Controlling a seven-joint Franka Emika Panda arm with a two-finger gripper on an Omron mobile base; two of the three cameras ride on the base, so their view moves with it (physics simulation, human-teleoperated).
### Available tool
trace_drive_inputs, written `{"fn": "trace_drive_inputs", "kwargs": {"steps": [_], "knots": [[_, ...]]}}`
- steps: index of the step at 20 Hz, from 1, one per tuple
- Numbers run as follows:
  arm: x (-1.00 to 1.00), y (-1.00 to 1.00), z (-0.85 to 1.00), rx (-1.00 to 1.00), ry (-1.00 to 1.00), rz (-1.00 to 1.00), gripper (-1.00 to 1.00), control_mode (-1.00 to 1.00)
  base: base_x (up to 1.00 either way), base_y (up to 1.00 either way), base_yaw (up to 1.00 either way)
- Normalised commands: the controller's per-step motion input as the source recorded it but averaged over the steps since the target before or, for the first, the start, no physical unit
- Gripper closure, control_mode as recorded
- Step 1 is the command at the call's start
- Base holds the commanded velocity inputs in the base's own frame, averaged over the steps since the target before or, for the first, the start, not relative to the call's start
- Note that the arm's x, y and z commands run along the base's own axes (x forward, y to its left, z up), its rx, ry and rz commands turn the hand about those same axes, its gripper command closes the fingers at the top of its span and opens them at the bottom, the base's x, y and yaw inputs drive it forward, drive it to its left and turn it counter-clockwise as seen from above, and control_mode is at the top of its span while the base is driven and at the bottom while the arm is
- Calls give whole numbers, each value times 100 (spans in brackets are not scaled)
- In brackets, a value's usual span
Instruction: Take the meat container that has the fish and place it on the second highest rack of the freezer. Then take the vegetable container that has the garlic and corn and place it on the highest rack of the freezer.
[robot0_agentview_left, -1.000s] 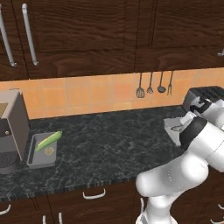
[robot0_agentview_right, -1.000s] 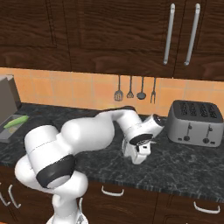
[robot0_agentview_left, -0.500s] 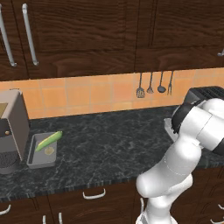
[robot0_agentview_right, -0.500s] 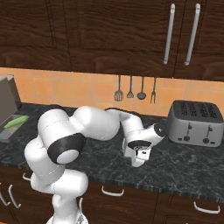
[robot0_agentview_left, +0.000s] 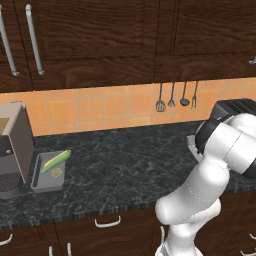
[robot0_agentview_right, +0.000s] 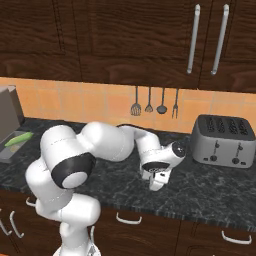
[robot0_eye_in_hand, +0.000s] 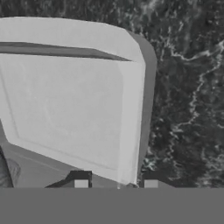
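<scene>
The white arm reaches low over the dark speckled stone tabletop (robot0_agentview_right: 210, 192), its hand (robot0_agentview_right: 156, 183) pointing down just left of the silver four-slot toaster (robot0_agentview_right: 221, 141). From the hand's own camera, the two dark fingertips (robot0_eye_in_hand: 81, 183) stand on either side of the wall of a shallow pale grey rectangular tray (robot0_eye_in_hand: 74, 100); the fingers sit narrow with the rim between them, though whether they press on it I cannot tell. Near one corner of that tray lies a greyish shape, possibly the fish, too cut off to be sure. In the left base view the arm hides most of this tray. Well apart, at the far left end of the tabletop, the shallow grey vegetable container (robot0_agentview_left: 37, 183) holds the long yellow-green corn cob (robot0_agentview_left: 55, 161) and the small pale garlic bulb (robot0_agentview_left: 56, 172), just beside a grey boxy appliance (robot0_agentview_left: 14, 145). Four dark utensils (robot0_agentview_right: 155, 102) hang on the orange tiled wall.
</scene>
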Motion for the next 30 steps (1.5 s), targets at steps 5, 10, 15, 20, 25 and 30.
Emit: {"fn": "trace_drive_inputs", "kwargs": {"steps": [5, 10, 15, 20, 25, 30], "knots": [[-35, 3, -12, -11, 0, 0, 100, -100, 0, 0, 0], [-60, 1, 48, -5, -12, 0, 100, -100, 0, 0, 0], [-68, 24, 100, -7, -10, 0, 100, -100, 0, 0, 0], [-45, 72, 100, -6, 1, 0, 100, -100, 0, 0, 0], [-47, 100, 99, -2, 7, -7, 100, -100, 0, 0, 0], [-80, 92, 97, 0, 5, -2, 100, -100, 0, 0, 0]]}}
